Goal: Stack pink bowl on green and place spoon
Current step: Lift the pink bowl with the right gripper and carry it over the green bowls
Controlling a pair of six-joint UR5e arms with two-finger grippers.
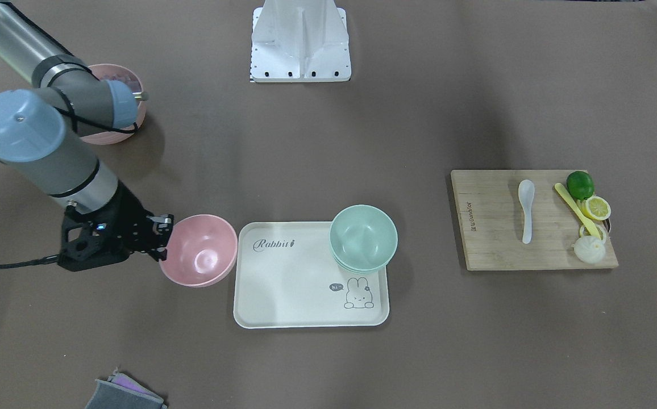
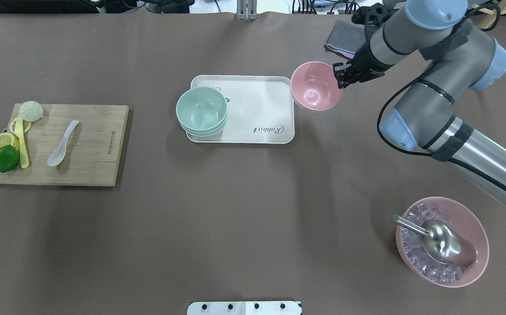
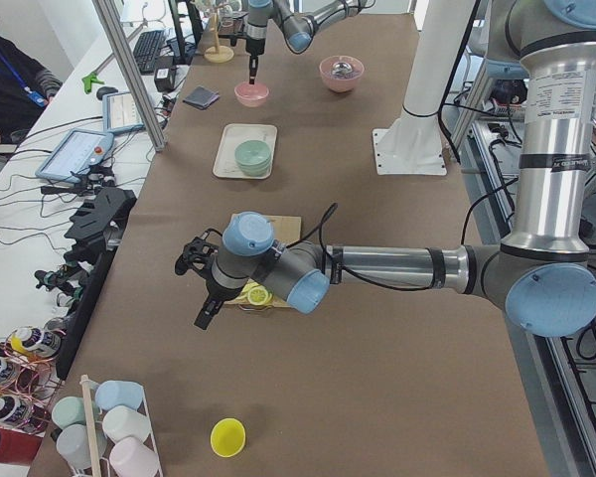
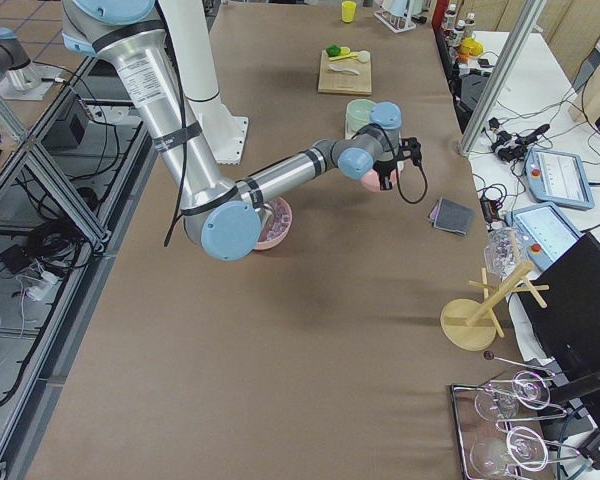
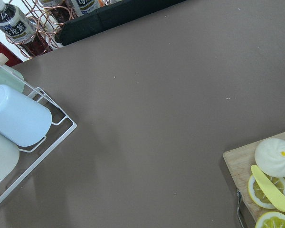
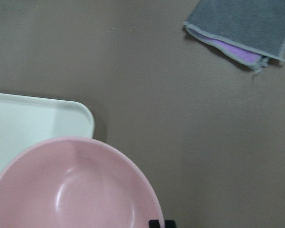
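The right claw (image 1: 162, 234) pinches the rim of the pink bowl (image 1: 198, 250), left of centre, just beside the white rabbit tray (image 1: 283, 284). The stacked green bowls (image 1: 362, 234) sit in the tray's upper right corner. The white spoon (image 1: 526, 210) lies on the wooden cutting board (image 1: 487, 227), far right. The left claw is empty; I cannot tell whether it is open or closed.

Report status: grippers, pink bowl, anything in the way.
Right gripper shut on pink bowl rim, beside tray. Left gripper by cutting board, empty, open or shut unclear. Green bowl on tray; only bare tray between bowls.

Even overhead light, soft shadows; pink bowl (image 1: 199, 250) glints; right wrist view blurred.
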